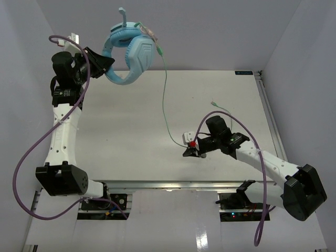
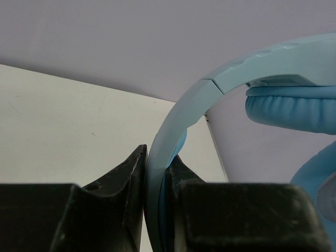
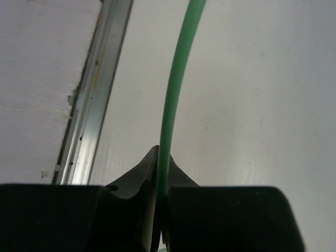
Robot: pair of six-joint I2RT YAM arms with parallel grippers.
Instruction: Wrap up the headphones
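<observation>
Right gripper (image 3: 160,181) pinched the pale green cable (image 3: 176,94) over the table's (image 1: 226,94) middle; left gripper (image 2: 156,176) clamped the light blue headphones (image 1: 131,52) by their headband (image 2: 181,113), raised at the far left corner.

2 white-black arms (image 1: 62,137), purple cables (image 1: 14,181), perhaps red knob (image 1: 193,142).

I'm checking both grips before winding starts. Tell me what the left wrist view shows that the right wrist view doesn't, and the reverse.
Left wrist only: the left gripper shut on the light blue headband, with a padded ear cup at upper right.
Right wrist only: the right gripper pinching the thin green cable, which runs up out of frame, and a metal rail at left.
Both: black jaws closed on something thin, with the white table behind.
</observation>
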